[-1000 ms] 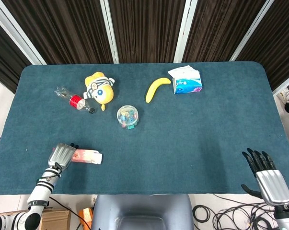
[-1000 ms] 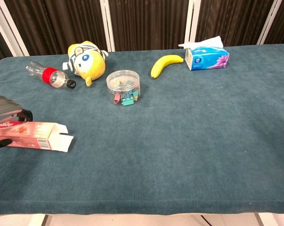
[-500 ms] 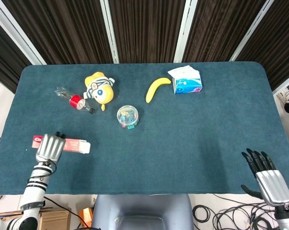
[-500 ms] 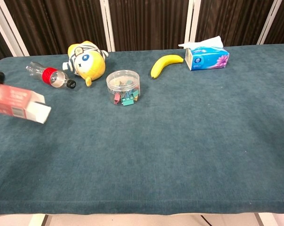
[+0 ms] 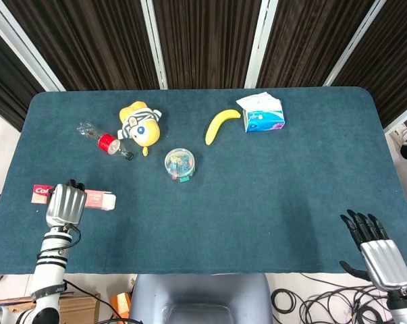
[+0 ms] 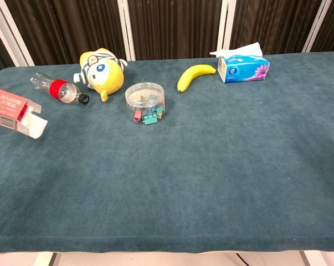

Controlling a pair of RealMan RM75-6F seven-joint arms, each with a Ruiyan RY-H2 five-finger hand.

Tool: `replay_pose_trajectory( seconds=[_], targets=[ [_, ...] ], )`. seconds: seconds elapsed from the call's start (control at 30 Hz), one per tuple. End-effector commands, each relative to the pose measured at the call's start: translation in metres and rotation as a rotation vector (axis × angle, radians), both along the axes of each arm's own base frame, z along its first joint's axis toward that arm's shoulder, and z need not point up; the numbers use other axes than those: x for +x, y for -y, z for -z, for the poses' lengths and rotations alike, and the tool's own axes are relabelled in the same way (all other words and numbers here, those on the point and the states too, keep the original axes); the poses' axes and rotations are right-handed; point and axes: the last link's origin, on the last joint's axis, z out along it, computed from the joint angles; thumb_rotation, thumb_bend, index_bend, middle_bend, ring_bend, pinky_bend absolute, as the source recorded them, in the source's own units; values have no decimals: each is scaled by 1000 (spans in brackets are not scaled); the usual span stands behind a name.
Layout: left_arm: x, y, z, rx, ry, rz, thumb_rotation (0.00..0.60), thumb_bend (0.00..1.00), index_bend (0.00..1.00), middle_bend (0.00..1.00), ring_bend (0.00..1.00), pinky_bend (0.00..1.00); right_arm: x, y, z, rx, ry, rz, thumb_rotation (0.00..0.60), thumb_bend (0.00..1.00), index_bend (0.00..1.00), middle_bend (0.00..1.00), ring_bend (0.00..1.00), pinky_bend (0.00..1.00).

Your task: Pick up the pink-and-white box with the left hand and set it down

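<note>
My left hand (image 5: 65, 204) grips the pink-and-white box (image 5: 95, 199) around its middle and holds it above the table's left side. The box's red-printed end (image 5: 41, 194) sticks out to the left of the hand and its white open flap to the right. In the chest view the box (image 6: 14, 110) hangs tilted at the left edge, flap end lower, and the hand itself is out of frame. My right hand (image 5: 378, 252) hovers off the table's near right corner, fingers spread and holding nothing.
On the blue table (image 5: 270, 196): a plastic bottle with a red label (image 5: 106, 141), a yellow plush toy (image 5: 140, 123), a clear tub of clips (image 5: 179, 164), a banana (image 5: 219, 124) and a tissue box (image 5: 262, 113). They lie across the far half.
My left hand has lifted the box off the table and carried it left and away from the front edge. The right hand has stayed put.
</note>
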Motion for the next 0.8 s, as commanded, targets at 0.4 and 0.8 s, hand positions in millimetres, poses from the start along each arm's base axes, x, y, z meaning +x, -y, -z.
replay_pose_trajectory(
  seconds=[0.4, 0.8],
  targets=[
    [3, 2, -3, -19, -22, 23, 600, 497, 553, 597, 907, 956, 0, 0, 0, 2, -1, 1, 600, 95, 17, 27, 46, 68],
    [-8, -31, -51, 183, -42, 197, 600, 493, 549, 595, 898, 949, -1, 1, 1, 15, -12, 11, 600, 95, 18, 27, 46, 70]
  ],
)
